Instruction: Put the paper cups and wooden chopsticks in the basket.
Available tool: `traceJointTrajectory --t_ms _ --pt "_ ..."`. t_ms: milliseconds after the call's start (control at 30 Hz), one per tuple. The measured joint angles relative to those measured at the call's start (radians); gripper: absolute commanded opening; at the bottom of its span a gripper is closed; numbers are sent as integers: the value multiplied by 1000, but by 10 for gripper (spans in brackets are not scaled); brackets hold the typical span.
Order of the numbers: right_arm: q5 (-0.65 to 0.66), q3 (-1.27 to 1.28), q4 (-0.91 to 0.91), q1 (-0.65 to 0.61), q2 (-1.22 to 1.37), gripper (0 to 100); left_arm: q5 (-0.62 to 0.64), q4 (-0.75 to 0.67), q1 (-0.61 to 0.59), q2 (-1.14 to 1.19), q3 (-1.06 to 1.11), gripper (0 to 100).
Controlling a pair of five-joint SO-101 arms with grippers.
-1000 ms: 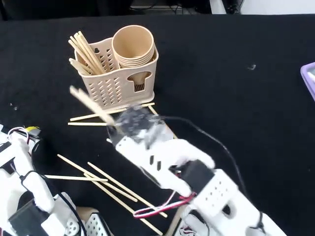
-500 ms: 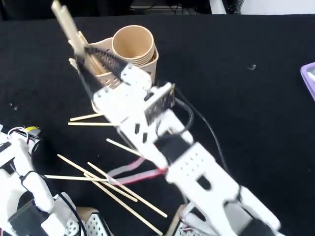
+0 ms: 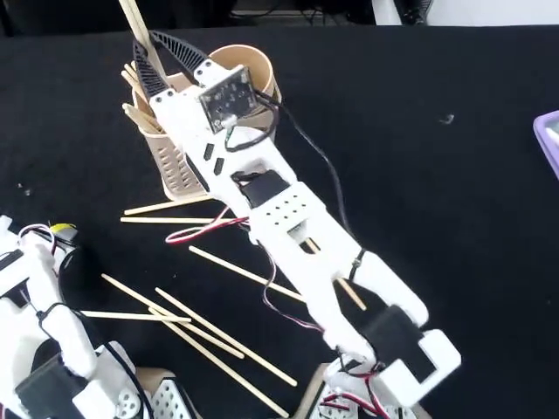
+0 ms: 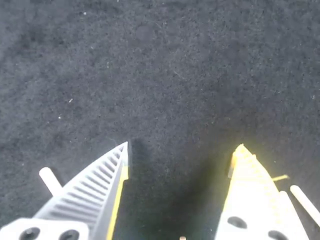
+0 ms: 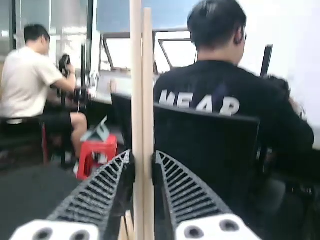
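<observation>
The right arm's white plastic gripper [image 3: 155, 54] is clamped on a pair of pale, straight wooden chopsticks [image 3: 137, 22] and holds them nearly upright above the beige perforated plastic basket [image 3: 170, 170]. That pose looks chosen so the sticks can slide end-first into the narrow compartment where other wooden chopsticks [image 3: 135, 87] already lean in a bundle. In the right wrist view the ribbed dark jaws of this gripper [image 5: 142, 160] press on the two sticks [image 5: 141, 75] side by side. The ridges likely help against slipping on smooth, thin wood.

The stack of tan paper cups [image 3: 260, 70] sits nested in the basket's other compartment, partly behind the arm. Their rolled rims are round and matte.

More loose wooden chopsticks [image 3: 201, 336] lie scattered flat on the black cloth-covered table [image 3: 437, 175], some crossing each other and some just beside the basket's foot, so this part of the task is not yet finished.

The left arm's gripper [image 4: 182, 150] hangs low over the felt-like cloth with its pointed jaws apart and nothing between them, near the scattered sticks.
</observation>
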Motion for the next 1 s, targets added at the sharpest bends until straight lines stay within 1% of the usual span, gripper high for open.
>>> traceJointTrajectory --t_ms 67,200,267,400,500,600,733,800,867,933,1000 --pt "0 -29 118 0 0 64 0 0 0 0 0 321" --pt "0 -135 420 3 0 196 -9 0 8 0 0 321" --pt "0 -189 566 3 -14 233 -12 0 8 0 0 321" --pt "0 -259 819 3 -98 244 -11 0 8 0 0 321" --pt "0 -270 997 3 -203 244 -11 0 8 0 0 321" --pt "0 -270 1215 3 -319 244 -14 0 6 0 0 321" --pt "0 -164 1490 -14 -453 244 -14 0 8 0 0 321" --pt "0 -48 1548 -66 -489 246 -14 0 8 0 0 321" --pt "3 95 1557 -137 -506 247 -14 0 8 0 0 321" --pt "2 244 1521 -230 -509 248 -14 0 8 0 0 321" --pt "3 384 1441 -318 -509 248 -14 0 8 0 0 321"
